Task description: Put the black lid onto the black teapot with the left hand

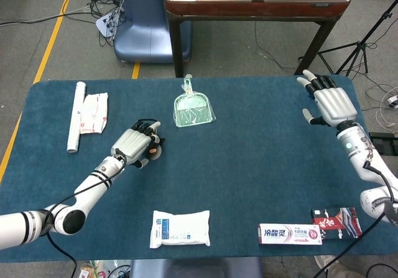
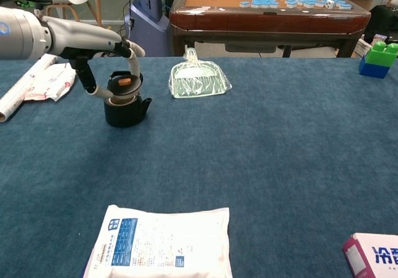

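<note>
The black teapot [image 2: 126, 111] stands on the blue table, left of centre. My left hand [image 2: 93, 43] reaches over it from the left and holds the black lid [image 2: 124, 85], which has an orange knob, between thumb and fingers. The lid sits directly above the pot's mouth, slightly tilted. Whether it touches the rim I cannot tell. In the head view the left hand [image 1: 134, 145] covers most of the teapot [image 1: 157, 148]. My right hand [image 1: 333, 104] is raised at the far right edge, with its fingers spread and nothing in them.
A dustpan in a clear bag [image 2: 198, 81] lies just right of the teapot. A white packet [image 1: 180, 228] sits at the near edge. A toothpaste box [image 1: 290, 234] and a dark box [image 1: 339, 222] are near right. A paper roll [image 1: 76, 116] lies far left.
</note>
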You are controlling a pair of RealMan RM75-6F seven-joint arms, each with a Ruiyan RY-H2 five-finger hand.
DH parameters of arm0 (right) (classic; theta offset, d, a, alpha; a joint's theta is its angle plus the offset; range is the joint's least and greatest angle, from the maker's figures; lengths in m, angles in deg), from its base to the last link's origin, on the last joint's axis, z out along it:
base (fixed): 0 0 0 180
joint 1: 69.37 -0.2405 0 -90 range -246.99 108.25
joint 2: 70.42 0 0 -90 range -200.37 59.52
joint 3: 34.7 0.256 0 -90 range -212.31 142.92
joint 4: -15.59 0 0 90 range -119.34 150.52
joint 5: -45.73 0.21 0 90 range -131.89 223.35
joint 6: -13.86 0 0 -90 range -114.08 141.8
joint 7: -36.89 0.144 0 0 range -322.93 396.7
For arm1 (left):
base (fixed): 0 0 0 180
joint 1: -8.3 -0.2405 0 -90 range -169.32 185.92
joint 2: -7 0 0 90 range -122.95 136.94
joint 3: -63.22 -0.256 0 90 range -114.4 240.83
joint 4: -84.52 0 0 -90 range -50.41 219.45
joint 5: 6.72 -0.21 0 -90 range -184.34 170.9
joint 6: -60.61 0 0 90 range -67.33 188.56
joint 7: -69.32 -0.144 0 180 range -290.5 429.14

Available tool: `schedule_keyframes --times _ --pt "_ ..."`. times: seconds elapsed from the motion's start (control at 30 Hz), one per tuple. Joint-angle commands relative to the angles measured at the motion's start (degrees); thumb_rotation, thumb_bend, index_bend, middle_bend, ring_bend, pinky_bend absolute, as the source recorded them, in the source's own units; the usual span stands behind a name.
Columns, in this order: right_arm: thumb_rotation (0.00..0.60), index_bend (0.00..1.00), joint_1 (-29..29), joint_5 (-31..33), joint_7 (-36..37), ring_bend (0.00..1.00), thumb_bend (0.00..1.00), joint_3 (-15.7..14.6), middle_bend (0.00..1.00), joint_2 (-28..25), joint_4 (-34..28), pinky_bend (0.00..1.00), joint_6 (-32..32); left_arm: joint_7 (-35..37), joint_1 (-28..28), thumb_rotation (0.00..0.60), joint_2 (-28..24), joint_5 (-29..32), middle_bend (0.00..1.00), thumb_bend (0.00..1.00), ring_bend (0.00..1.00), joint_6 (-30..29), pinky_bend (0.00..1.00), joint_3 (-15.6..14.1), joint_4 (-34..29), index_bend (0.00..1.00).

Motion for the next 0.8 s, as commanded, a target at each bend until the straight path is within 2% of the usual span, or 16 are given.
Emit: schedule_keyframes --times 0.03,0.37,0.8 --pt "0.600 0.00 -0.57 0.43 0.24 0.00 0.45 0.16 0.00 0.53 1.02 0.00 0.91 1.95 1.30 0.600 0.74 -0.45 0.00 0.31 0.00 2.27 0.00 0.08 2.70 0.35" --pt "0.600 0.00 -1.85 1.30 0.85 0.00 0.45 0.44 0.00 2.07 3.96 0.00 2.87 8.25 3.76 0.600 3.09 -3.36 0.00 0.31 0.00 8.48 0.00 0.09 11.21 0.35" --pt "0.600 0.00 -3.49 3.82 -1.40 0.00 0.45 0.79 0.00 3.62 6.12 0.00 4.66 18.53 4.94 0.600 5.73 -11.24 0.00 0.31 0.00 14.95 0.00 0.88 20.90 0.35"
